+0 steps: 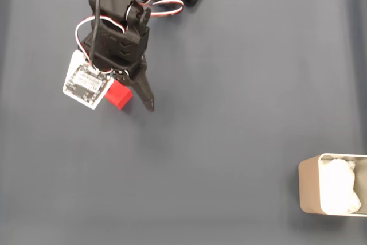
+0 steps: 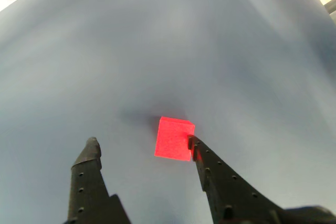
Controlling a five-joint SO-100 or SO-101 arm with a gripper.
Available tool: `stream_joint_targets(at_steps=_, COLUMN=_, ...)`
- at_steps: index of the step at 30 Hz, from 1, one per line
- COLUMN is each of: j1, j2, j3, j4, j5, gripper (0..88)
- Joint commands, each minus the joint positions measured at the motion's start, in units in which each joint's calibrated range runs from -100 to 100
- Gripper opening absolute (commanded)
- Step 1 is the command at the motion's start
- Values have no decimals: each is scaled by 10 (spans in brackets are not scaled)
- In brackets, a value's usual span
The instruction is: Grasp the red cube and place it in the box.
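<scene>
Two black fingers are seen spread apart in the wrist view, with the cube lying between them, closer to the right-hand finger, whose tip appears to touch or nearly touch the cube's side. The left-hand finger is held well clear. Nothing is clamped yet.

In the fixed view, seen from above, the arm is stretched down from the top edge, and the cube is partly hidden beneath the fingers, near the upper left of the surface. The box is set at the lower right edge, well apart from the cube.

The step in hand is judged to be the grasp: the fingers are placed around the cube but not closed. The next move calls for the fingers to be shut evenly on opposite faces, perhaps after a slight shift so the cube is centred, lest it be pushed aside. A lift and a long carry across to the box would then be needed.

The cube is small, bright red, matte and sharp-edged. The surface is a smooth, dull blue-grey sheet. The box is beige, thin-walled, with rounded corners and soft white padding inside. The fingers are black plastic, tapered, with small holes along them.
</scene>
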Motion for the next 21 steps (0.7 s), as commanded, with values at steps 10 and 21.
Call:
stream_joint_targets(at_steps=10, j1=20, j2=30, j3=-53, j4=-14, j5=-5, gripper=381)
stream_joint_targets(at_steps=21, j1=62, j2=-46, j3=-69, j4=18, j5=5, gripper=383)
